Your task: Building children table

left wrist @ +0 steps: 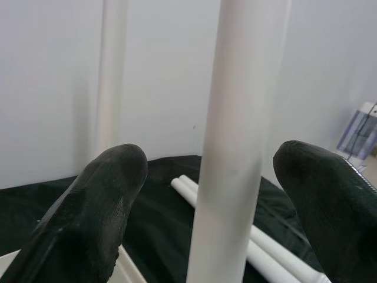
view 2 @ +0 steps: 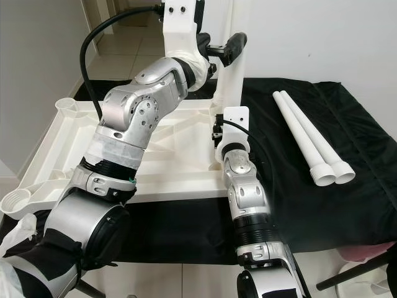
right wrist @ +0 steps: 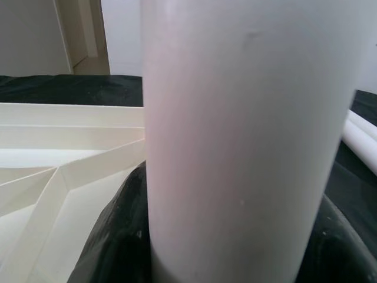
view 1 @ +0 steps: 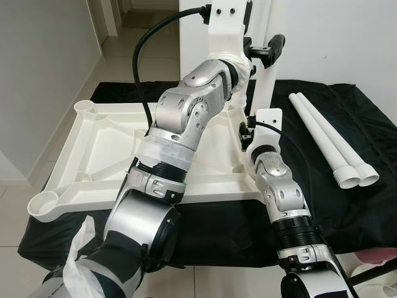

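The white table top [view 1: 105,143] lies upside down on a black cloth [view 1: 347,205]. One white table leg [view 1: 267,81] stands upright at its near right corner. My left gripper [view 1: 268,49] is high on this leg, open, with the leg [left wrist: 235,147] between its fingers [left wrist: 94,218] and a gap on each side. My right gripper [view 1: 248,133] is low on the same leg, shut on the leg [right wrist: 247,135] just above the table top. A second upright leg [left wrist: 112,76] stands behind. Two loose legs [view 1: 329,139] lie side by side on the cloth to the right.
Empty round sockets show at the table top's left corners [view 1: 87,108] [view 1: 43,203]. A white wall rises behind the cloth. Tiled floor [view 1: 124,62] runs off to the far left. A pink object [view 1: 381,254] sits at the lower right edge.
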You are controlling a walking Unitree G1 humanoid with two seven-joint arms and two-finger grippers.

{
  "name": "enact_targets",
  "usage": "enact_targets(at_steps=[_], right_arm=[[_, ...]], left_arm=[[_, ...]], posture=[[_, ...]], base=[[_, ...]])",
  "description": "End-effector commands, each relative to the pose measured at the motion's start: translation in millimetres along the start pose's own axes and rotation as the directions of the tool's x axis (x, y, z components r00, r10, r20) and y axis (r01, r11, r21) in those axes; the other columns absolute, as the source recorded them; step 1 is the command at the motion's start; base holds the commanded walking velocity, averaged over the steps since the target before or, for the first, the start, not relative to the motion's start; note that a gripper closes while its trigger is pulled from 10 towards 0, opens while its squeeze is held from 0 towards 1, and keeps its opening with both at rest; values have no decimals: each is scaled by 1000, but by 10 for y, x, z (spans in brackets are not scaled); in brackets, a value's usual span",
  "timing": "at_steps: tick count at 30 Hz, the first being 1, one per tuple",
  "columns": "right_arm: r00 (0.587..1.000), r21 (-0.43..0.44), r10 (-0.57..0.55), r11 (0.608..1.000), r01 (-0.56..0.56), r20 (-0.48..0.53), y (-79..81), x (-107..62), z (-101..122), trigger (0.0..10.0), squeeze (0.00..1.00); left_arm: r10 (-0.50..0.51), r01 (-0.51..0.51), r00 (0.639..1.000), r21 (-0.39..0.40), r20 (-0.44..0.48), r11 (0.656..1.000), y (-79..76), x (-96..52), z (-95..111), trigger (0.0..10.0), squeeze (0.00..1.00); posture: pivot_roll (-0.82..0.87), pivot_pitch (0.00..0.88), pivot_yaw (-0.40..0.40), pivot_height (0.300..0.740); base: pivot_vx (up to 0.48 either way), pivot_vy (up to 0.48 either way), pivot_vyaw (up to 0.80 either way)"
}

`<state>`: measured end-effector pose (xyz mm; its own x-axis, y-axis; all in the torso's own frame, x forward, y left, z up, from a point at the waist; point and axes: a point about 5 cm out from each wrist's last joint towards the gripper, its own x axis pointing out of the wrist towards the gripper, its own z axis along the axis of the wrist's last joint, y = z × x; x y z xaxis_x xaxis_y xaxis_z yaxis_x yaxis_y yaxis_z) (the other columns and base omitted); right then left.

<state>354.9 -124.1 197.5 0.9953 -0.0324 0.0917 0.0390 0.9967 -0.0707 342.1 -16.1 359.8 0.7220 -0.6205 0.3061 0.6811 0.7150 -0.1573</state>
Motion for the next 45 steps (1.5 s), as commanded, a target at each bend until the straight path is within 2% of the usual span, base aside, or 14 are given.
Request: enact_targets(at_steps=[1,3,12,13,15,21,25,28,29,30,32,33,40,45], right_arm=[[1000,13,-5,1000,5,4,12,-5,6,10000,0],[999,26,-25,999,24,25,-28,0,40,10000,0],[997,37,-43,998,41,67,-75,-5,105,10000,0],[993,43,-51,998,47,104,-133,-19,149,10000,0],[991,45,-53,998,48,120,-153,-27,165,10000,0],[990,48,-56,998,50,133,-158,-51,167,10000,0],[986,47,-58,998,51,157,-186,-77,201,10000,0],[985,46,-59,998,52,162,-199,-80,204,10000,0],[984,44,-64,997,57,165,-217,-89,200,10000,0],[984,44,-64,997,57,165,-217,-89,200,10000,0],[983,42,-83,996,77,163,-256,-105,175,10000,0],[982,44,-93,995,87,162,-272,-114,162,10000,0],[980,51,-111,993,104,166,-294,-133,154,10000,0],[976,54,-120,992,112,180,-303,-143,176,10000,0]], left_arm=[[-95,95,994,7,46,995,-66,-17,94,10000,0],[-120,127,988,-59,99,990,-124,-19,140,10000,0],[-112,125,984,-84,141,989,-125,-46,207,10000,0],[-69,83,986,-88,150,993,-66,-67,236,10000,0],[-48,61,988,-87,149,994,-36,-77,237,10000,0],[1,10,991,-78,137,997,42,-111,211,10000,0],[90,-83,985,-51,148,995,173,-159,231,10000,0],[110,-103,984,-53,143,993,200,-170,226,10000,0],[131,-123,982,-62,138,990,312,-335,100,10000,0],[131,-123,982,-62,138,990,312,-335,100,10000,0],[206,-196,969,-85,135,977,520,-630,-105,10000,0],[235,-224,963,-89,133,970,596,-712,-154,10000,0],[262,-254,957,-78,121,964,683,-759,-201,10000,0],[275,-272,956,-39,102,961,709,-794,-285,10000,0]], posture=[[-7,0,15,740],[-8,7,9,740],[-8,9,1,740],[-1,13,-10,740],[-1,13,-10,740],[1,15,-21,740],[1,34,-22,740],[1,33,-20,740],[5,39,-19,740],[5,39,-19,740],[0,41,-12,740],[-4,41,-6,740],[-17,36,2,740],[-24,30,-1,740]], base=[[0,0,0],[0,0,0],[0,0,0],[0,0,0],[0,0,0],[0,0,0],[0,0,0],[0,0,0],[0,0,0],[0,0,0],[0,0,0],[0,0,0],[0,0,0],[0,0,0]])
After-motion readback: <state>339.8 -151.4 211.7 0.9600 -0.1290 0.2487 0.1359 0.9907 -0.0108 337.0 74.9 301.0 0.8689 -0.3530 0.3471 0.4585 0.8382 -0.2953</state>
